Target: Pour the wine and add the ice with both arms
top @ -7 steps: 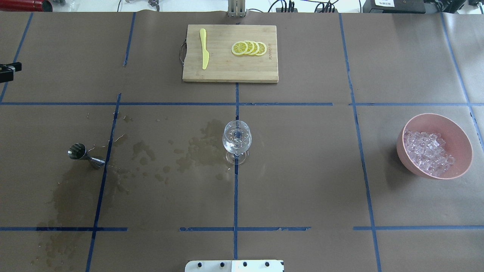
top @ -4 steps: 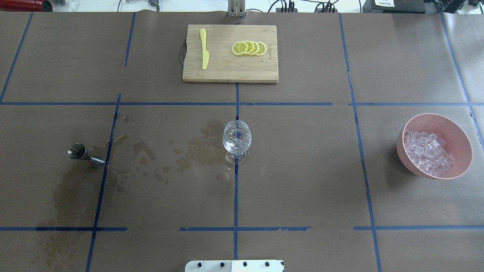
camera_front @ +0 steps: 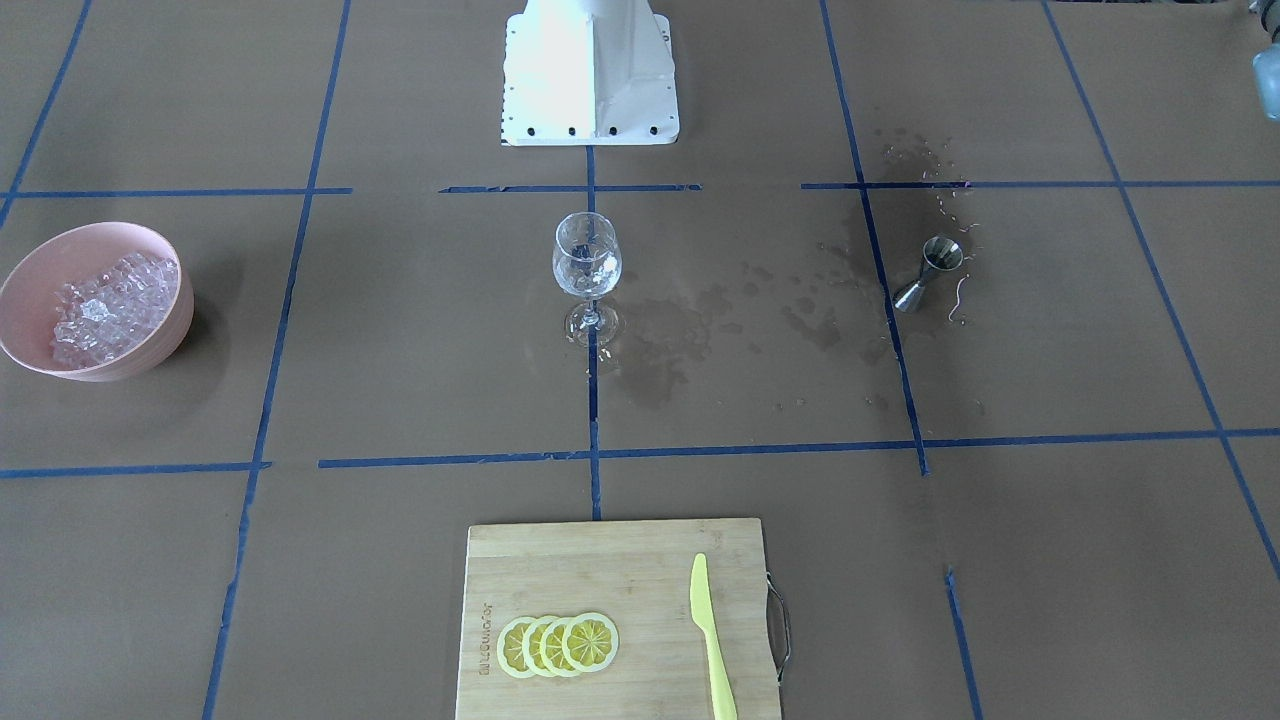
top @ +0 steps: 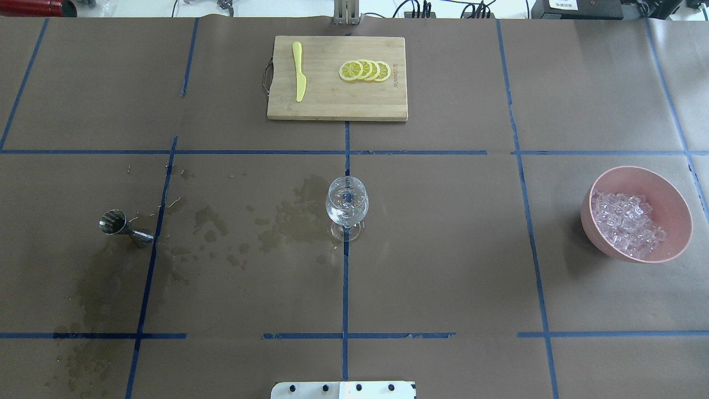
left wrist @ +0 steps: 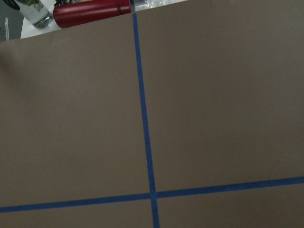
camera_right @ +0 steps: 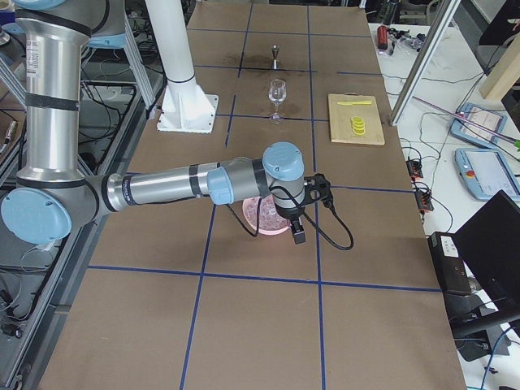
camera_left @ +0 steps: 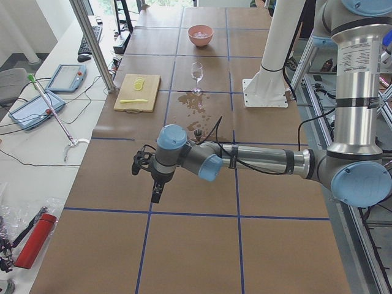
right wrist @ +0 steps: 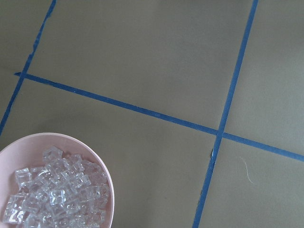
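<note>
A clear stemmed glass (top: 347,206) stands upright at the table's centre, also in the front view (camera_front: 586,262). The ice (top: 626,224) fills a pink bowl (top: 673,194) at the right; the right wrist view looks down on the ice (right wrist: 57,194). Wine is out of view. My left gripper (camera_left: 155,196) shows only in the exterior left view, hanging over bare paper beyond the table's left end; it is open. My right gripper (camera_right: 298,235) shows only in the exterior right view, above the bowl's (camera_right: 262,219) outer side; it is open.
A steel jigger (top: 119,224) stands left of the glass among dark wet stains (top: 288,219). At the back, a wooden board (top: 332,102) carries lemon slices (top: 364,70) and a yellow knife (top: 299,71). A red cylinder (left wrist: 90,13) lies off the paper's back edge, at the left.
A black gripper tip at the overhead view's left edge one second ago has slid out of that view. Glass, jigger and bowl have not moved.
</note>
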Controlling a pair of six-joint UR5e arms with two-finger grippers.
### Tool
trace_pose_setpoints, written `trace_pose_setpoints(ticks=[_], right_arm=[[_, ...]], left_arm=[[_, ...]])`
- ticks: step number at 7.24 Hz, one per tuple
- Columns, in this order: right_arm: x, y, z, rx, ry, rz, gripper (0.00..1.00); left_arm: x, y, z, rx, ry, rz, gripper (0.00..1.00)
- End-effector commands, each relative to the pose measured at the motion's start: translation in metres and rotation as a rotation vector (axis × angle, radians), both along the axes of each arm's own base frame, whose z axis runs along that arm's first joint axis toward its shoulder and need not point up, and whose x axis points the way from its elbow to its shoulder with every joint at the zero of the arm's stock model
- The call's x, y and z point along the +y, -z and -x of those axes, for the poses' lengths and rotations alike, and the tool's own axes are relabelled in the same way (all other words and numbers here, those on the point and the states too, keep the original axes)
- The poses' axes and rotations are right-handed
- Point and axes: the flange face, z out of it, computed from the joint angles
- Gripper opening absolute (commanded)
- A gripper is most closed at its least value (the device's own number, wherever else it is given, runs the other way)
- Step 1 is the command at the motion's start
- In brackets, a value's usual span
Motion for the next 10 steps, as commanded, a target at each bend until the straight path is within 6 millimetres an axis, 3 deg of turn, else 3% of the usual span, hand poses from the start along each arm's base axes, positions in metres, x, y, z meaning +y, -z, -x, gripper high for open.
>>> trace_pose_setpoints(ticks=[1, 2, 3, 4, 5, 6, 8, 10], right_arm=[[0.0, 0.02, 0.005, -0.048, -0.052, 0.041, 0.99], [0.005, 0.049, 0.021, -0.066, -0.082, 0.064, 0.99], [0.013, 0.062, 0.041, -0.071, -0.063, 0.073, 0.99], [0.014, 0.072, 0.068, -0.074, -0.06, 0.097, 0.99], [0.015, 0.078, 0.101, -0.072, -0.106, 0.101, 0.98], [0.031, 0.068, 0.14, -0.058, -0.152, 0.083, 0.99], [0.056, 0.046, 0.183, -0.045, -0.162, 0.035, 0.98], [0.075, 0.031, 0.242, 0.067, -0.097, -0.052, 0.98]], left_arm=[[0.054, -0.033, 0.002, 0.192, -0.049, 0.149, 1.0], [0.064, -0.032, 0.002, 0.215, -0.053, 0.16, 1.0], [0.062, -0.034, 0.001, 0.211, -0.053, 0.167, 1.0], [0.062, -0.023, 0.003, 0.207, -0.051, 0.142, 1.0], [0.059, -0.028, 0.002, 0.201, -0.048, 0.153, 1.0], [0.051, -0.024, -0.001, 0.202, -0.052, 0.146, 1.0], [0.048, -0.022, -0.001, 0.202, -0.052, 0.14, 1.0], [0.049, -0.023, 0.0, 0.202, -0.05, 0.142, 1.0]])
